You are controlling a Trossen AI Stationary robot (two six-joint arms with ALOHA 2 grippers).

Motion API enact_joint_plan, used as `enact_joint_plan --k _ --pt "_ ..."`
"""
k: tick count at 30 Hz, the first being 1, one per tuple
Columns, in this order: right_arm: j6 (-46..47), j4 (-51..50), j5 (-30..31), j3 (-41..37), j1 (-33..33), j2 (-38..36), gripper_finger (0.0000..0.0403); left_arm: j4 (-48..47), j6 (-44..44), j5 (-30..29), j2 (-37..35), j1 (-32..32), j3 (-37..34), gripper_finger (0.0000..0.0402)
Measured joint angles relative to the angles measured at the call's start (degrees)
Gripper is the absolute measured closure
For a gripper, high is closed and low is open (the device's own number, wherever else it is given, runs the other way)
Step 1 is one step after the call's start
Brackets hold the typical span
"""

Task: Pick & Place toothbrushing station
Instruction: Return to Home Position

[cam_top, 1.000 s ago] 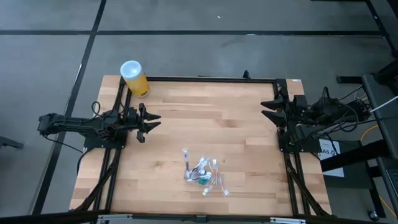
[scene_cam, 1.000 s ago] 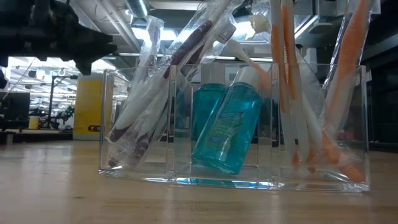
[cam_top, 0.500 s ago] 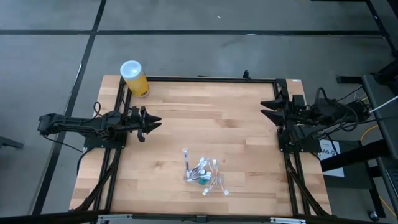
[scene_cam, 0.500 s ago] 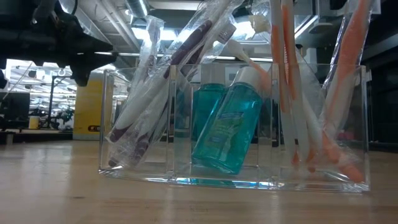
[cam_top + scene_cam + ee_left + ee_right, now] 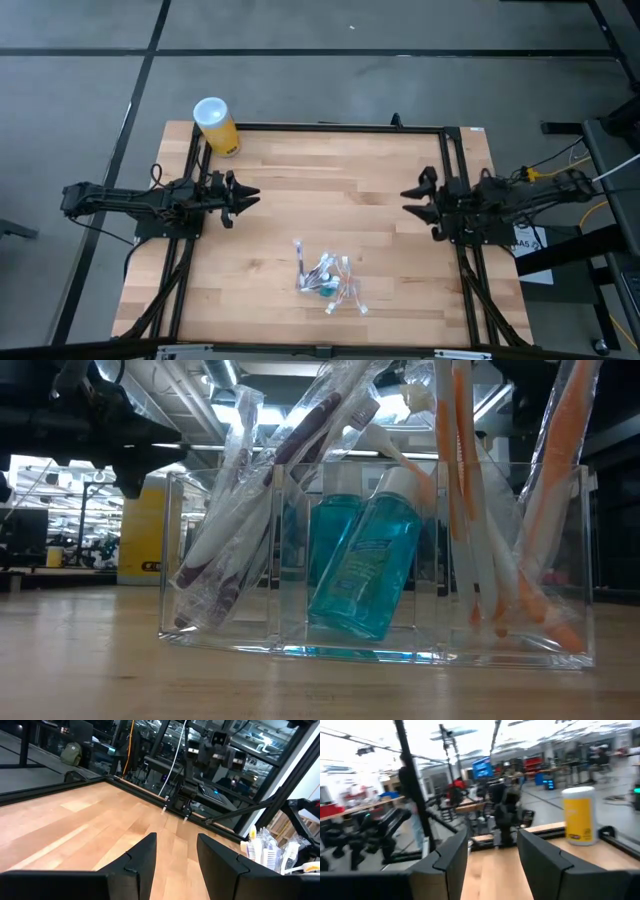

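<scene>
Left pincer [image 5: 250,195]: over the left edge of the worktop [image 5: 330,180], fingers apart, empty.
Yellow canister [image 5: 216,125]: back left corner, upright.
Clear organizer [image 5: 168,540]: near the middle of the front edge.
- Left compartment: wrapped purple toothbrushes [image 5: 228,555], leaning, heads up.
- Middle compartment: 2 teal bottles [image 5: 365,575], one tilted, white caps up.
- Right compartment: orange toothbrushes [image 5: 465,510], nearly upright.

Right pincer [image 5: 406,202]: over the right edge, fingers apart, empty.

The holder [image 5: 168,550] stands near the front edge of the surface [image 5: 330,190]. Its left and right sections hold toothbrushes [image 5: 230,530], the middle one 2 bottles [image 5: 365,575]. The canister [image 5: 215,125] stands at the far left corner.
</scene>
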Motion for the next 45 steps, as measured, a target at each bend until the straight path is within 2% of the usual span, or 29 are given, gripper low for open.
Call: enact_joint_plan --k 5,10,13,19,24,26,32,45 --pt "0.9 10.6 -7.3 -7.9 -3.2 -1.0 0.0229 0.0 0.0 0.0 0.0 0.0 0.0 0.0265" --pt "4.4 10.8 -11.4 -13.7 -6.9 -6.9 0.0229 0.0 0.0 0.0 0.0 0.0 0.0 0.0265" --pt "4.8 6.7 -13.3 -13.9 -8.1 -9.2 0.0229 0.0 0.0 0.0 0.0 0.0 0.0 0.0265" --pt "1.0 -11.0 -17.1 -13.9 -10.9 -16.4 0.0229 0.0 0.0 0.0 0.0 0.0 0.0 0.0265" --pt "0.0 -17.7 -18.9 -15.0 -12.0 -20.5 0.0229 0.0 0.0 0.0 0.0 0.0 0.0 0.0265" --pt "-0.9 -17.5 -18.8 -14.9 -11.7 -21.1 0.0229 0.0 0.0 0.0 0.0 0.0 0.0 0.0265" --pt "-7.9 -18.9 -9.8 -14.9 -11.5 -23.1 0.0229 0.0 0.0 0.0 0.0 0.0 0.0 0.0265" --pt "-7.9 -18.9 -10.7 -14.9 -10.9 -24.8 0.0229 0.0 0.0 0.0 0.0 0.0 0.0 0.0265"
